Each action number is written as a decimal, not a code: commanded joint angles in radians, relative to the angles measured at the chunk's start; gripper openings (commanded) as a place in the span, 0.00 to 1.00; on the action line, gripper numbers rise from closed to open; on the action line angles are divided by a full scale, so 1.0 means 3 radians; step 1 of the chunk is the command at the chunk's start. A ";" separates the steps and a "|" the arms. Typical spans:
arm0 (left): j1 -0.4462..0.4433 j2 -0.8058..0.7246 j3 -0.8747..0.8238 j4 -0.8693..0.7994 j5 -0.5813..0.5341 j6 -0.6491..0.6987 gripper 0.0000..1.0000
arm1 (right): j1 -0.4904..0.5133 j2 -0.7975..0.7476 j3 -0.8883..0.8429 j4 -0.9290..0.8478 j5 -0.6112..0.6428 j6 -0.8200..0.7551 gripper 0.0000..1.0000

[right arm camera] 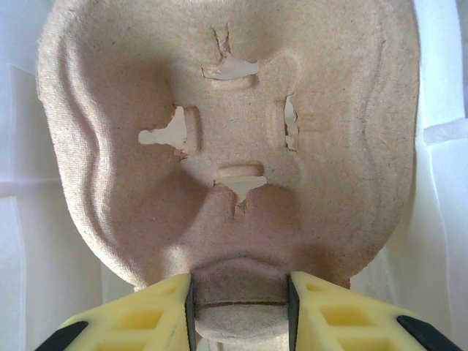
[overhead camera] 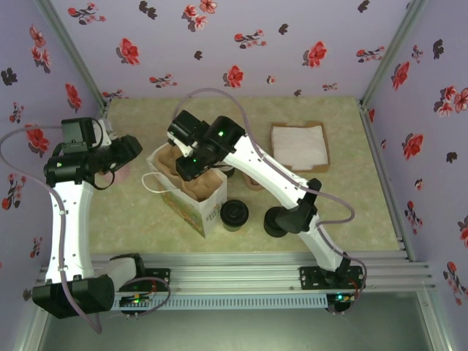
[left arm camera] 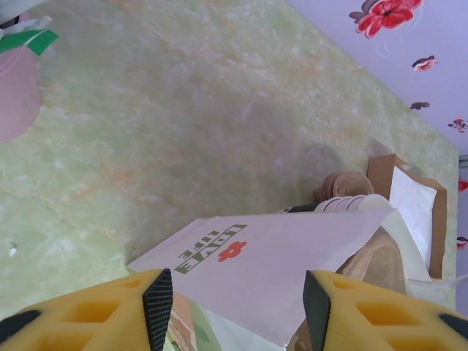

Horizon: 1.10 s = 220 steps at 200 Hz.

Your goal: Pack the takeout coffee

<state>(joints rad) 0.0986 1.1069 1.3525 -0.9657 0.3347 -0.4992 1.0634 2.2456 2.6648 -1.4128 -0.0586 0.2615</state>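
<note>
Around the table (overhead camera: 351, 212), lilac flowered walls (overhead camera: 292, 29) are set close against the left, far and right edges, and a metal rail (overhead camera: 256, 267) runs along the near edge. Open tabletop is left along the right side and across the near left; the middle is crowded. The surface is seen to be pale green, marbled and flat.

A white paper bag (overhead camera: 191, 208) stands left of centre, mouth up, with a pulp cup carrier (right arm camera: 234, 146) lodged in it. A brown tray (overhead camera: 327, 153) lined with white paper lies towards the far right, well apart from the bag. A stack of lidless cups (left arm camera: 342, 186) is seen just right of the bag.

The takeout coffee (overhead camera: 234, 213) stands upright on the table, lid on, just beside the bag's near right corner and outside it. A short black stack of lids (overhead camera: 275, 221) sits near it, partly hidden by the right arm.

The right gripper (right arm camera: 239, 311) is clamped on the bridge in the carrier's middle. The left gripper (left arm camera: 236, 311) is held about half open beside the bag's left side, with nothing gripped; a pink object (left arm camera: 11, 88) lies near it
</note>
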 commanded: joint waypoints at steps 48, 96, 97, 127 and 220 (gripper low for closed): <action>0.0024 -0.0018 -0.0040 0.0049 0.0066 0.0011 0.52 | 0.0063 0.0136 0.0117 -0.0062 0.0098 -0.0039 0.35; 0.0024 -0.0018 -0.0070 0.0068 0.0069 0.0005 0.52 | 0.0088 0.0193 0.0114 -0.0071 0.0136 -0.0028 0.35; 0.0024 -0.0018 -0.0073 0.0071 0.0070 0.0006 0.52 | 0.0087 0.0197 0.0115 -0.0072 0.0138 -0.0028 0.35; 0.0024 -0.0023 -0.0075 0.0062 0.0070 0.0010 0.52 | 0.0091 0.0248 0.0117 -0.0092 0.0178 -0.0024 0.34; 0.0024 -0.0028 -0.0091 0.0074 0.0070 0.0008 0.51 | 0.0101 0.0389 0.0117 -0.0156 0.0221 -0.0028 0.35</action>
<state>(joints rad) 0.0986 1.1069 1.3388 -0.9562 0.3416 -0.4992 1.0813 2.3356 2.6724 -1.4319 -0.0162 0.2615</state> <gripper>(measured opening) 0.515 0.347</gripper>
